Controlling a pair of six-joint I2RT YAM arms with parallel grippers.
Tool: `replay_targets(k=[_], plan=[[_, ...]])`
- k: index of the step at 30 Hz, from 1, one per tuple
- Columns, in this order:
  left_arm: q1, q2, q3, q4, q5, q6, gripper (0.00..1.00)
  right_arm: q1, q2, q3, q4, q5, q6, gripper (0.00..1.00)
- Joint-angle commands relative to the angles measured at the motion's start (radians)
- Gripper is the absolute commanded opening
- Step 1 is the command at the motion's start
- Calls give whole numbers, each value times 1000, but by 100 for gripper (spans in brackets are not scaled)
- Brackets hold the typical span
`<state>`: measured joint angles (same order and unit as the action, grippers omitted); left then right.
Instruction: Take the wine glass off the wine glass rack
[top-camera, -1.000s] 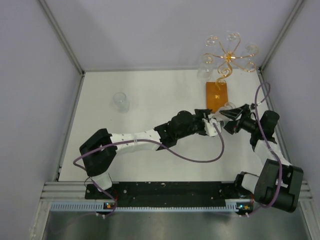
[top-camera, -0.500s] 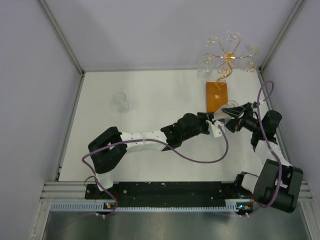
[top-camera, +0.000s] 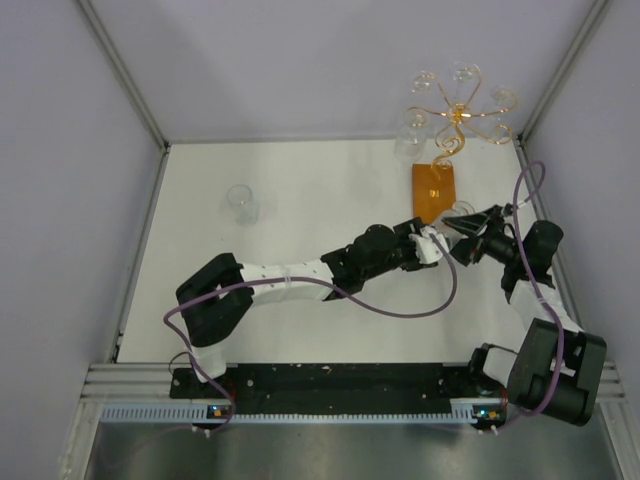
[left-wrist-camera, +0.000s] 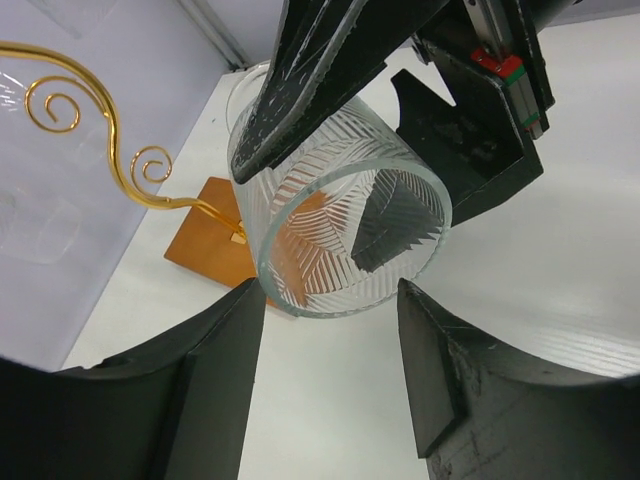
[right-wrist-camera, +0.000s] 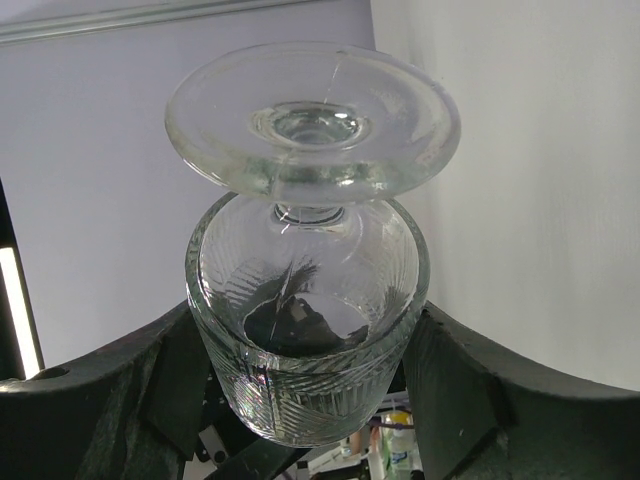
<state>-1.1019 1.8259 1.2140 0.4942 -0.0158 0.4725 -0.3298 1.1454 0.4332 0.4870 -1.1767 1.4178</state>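
My right gripper (top-camera: 463, 226) is shut on a clear ribbed wine glass (top-camera: 459, 212), held off the table just in front of the wine glass rack's orange-brown base (top-camera: 435, 190). In the right wrist view both fingers of the right gripper (right-wrist-camera: 305, 345) press the bowl, and the glass's foot (right-wrist-camera: 310, 125) points away. The rack's gold scroll arms (top-camera: 458, 118) rise at the back right. My left gripper (top-camera: 437, 244) is open right next to the glass. In the left wrist view the glass's rim (left-wrist-camera: 345, 225) faces the open left gripper (left-wrist-camera: 332, 335), with the gold scroll (left-wrist-camera: 100, 125) and the base (left-wrist-camera: 205, 245) behind.
Several clear glasses still hang on the rack, such as one at its left side (top-camera: 410, 142). Another glass (top-camera: 241, 203) stands on the white table at the left. Grey walls with metal rails close in the back and both sides.
My left arm has moved only slightly, keeping its open gripper next to the glass. My right gripper has stayed almost in place with the glass.
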Motion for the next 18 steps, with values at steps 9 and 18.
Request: replay_targets(k=[9, 18], plan=[[28, -47, 88, 87, -92, -98, 55, 11, -29, 38, 27, -74, -10, 0], [30, 1, 163, 26, -70, -126, 45, 11, -35, 44, 36, -78, -5, 0]])
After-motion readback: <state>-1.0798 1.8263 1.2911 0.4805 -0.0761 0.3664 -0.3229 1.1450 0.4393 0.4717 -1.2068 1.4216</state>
